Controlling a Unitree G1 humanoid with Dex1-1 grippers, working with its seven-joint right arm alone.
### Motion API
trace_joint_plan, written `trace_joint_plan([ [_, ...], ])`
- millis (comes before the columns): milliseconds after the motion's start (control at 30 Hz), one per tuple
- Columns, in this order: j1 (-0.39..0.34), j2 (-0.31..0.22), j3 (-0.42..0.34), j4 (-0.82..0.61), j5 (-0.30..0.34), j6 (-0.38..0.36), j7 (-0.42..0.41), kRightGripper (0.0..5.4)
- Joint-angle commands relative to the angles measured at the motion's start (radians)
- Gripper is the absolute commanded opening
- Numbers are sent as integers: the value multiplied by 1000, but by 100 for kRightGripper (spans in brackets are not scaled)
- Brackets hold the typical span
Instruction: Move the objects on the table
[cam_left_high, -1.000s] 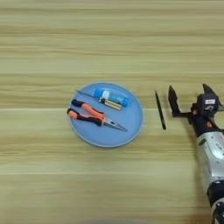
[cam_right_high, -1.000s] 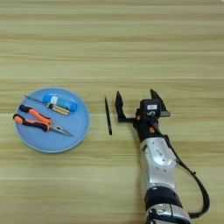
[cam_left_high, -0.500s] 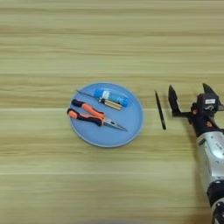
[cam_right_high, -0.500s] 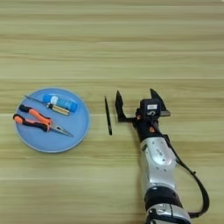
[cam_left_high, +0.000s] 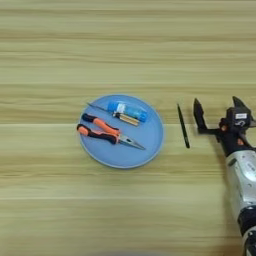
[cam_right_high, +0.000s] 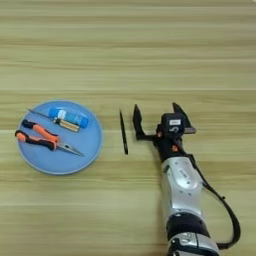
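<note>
Comparing this moment with the earlier frames turns up no change: the right gripper (cam_right_high: 156, 115) sits at the same spot on the table (cam_right_high: 128, 45), and every item lies where it lay. Its two black fingers (cam_right_high: 136, 120) are spread wide apart, holding nothing, with the silver forearm (cam_right_high: 181, 190) running back toward the table's near edge. One thin black pen (cam_right_high: 123, 132) lies on the bare wood just left of the left finger, not touching it, between the gripper and the plate. One round light-blue plate (cam_left_high: 150, 145) carries three items: one pair of orange-and-black-handled pliers (cam_left_high: 102, 132) along its near half, one short blue tube (cam_left_high: 128, 110) at its far side, and one tiny screwdriver (cam_left_high: 114, 114) lying just beside the tube.
</note>
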Motion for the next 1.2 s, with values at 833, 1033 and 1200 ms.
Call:
trace_joint_plan([
  [833,-74,-2,29,-335,76,144,63,535],
  [1033,-15,9,65,-466,75,213,77,535],
  [1200,29,14,89,-511,59,286,75,535],
])
